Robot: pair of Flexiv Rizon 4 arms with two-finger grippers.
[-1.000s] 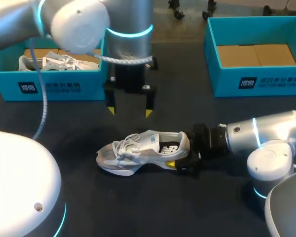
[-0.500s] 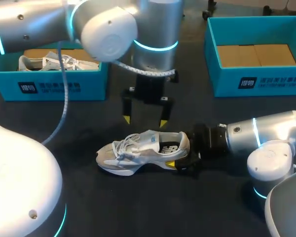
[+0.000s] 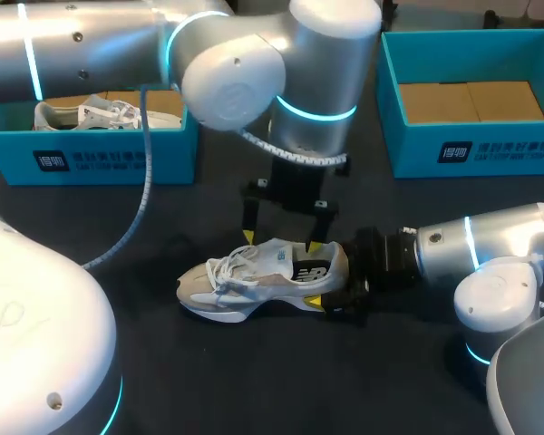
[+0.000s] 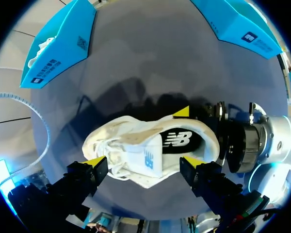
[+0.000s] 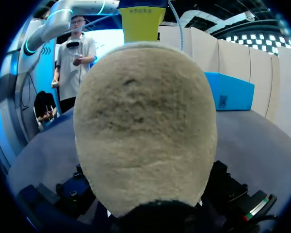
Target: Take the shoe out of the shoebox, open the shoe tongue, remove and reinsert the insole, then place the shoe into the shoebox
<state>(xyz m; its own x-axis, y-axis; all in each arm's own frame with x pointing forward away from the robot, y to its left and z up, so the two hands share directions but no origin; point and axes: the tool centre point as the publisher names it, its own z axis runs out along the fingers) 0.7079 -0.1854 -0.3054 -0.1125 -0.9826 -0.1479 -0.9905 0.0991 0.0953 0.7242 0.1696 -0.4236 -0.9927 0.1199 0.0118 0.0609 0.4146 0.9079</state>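
Note:
A grey and white shoe (image 3: 258,276) stands upright on the black table, toe to the left. My right gripper (image 3: 326,283) comes in low from the right and is shut on its heel, one yellow tip against the near side and the other fingertip (image 4: 182,111) on the far side. The beige heel (image 5: 145,126) fills the right wrist view. My left gripper (image 3: 280,242) hangs open just above the shoe's collar, its tips straddling the tongue and opening (image 4: 143,161). The dark insole (image 4: 179,141) shows inside the shoe.
A teal shoebox (image 3: 91,159) at the back left holds another white shoe (image 3: 91,115). A second teal box (image 3: 471,149) stands at the back right with only its cardboard floor showing. The left arm's cable (image 3: 131,217) hangs over the table's left part.
My left arm has swung right and toward the front, and its open gripper has come down from behind the shoe to just over it. The shoe and the right gripper have stayed put.

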